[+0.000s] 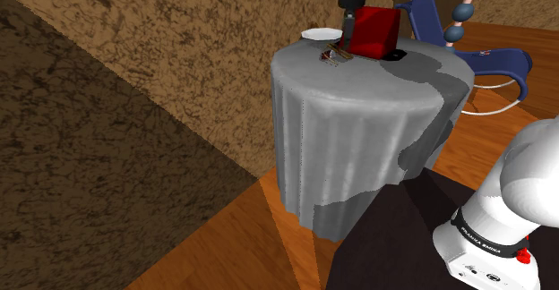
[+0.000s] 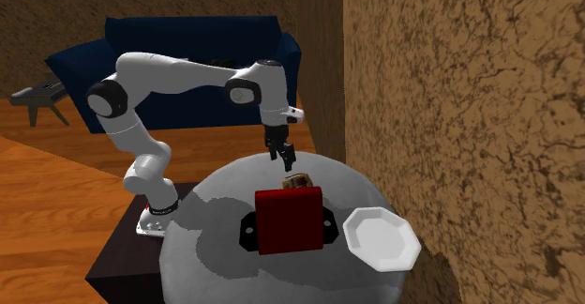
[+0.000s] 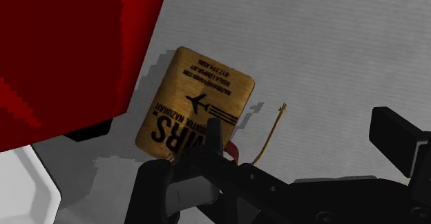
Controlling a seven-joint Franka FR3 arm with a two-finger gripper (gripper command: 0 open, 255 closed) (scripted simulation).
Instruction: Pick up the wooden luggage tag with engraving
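**Open tool above one wooden tag on a cloth-draped round desk**

One wooden luggage tag (image 3: 197,105) lies flat on the grey cloth (image 1: 358,136) of a round desk (image 2: 225,260). It is a golden-brown rectangle with a dark engraved aeroplane and lettering. One thin cord (image 3: 271,138) trails from its end.

The black tool (image 3: 304,136) hangs just over the tag with its two fingers apart and nothing between them. One fingertip (image 3: 213,129) overlaps the tag's near edge in the wrist view, and the other stands off to the side over bare cloth.

One red box (image 2: 289,220) stands upright just beside the tag, with black tabs at its base. One white eight-sided plate (image 2: 382,238) lies beside the box.

Off the desk are one blue sofa (image 2: 187,68) behind the arm and one blue chair (image 1: 475,51).
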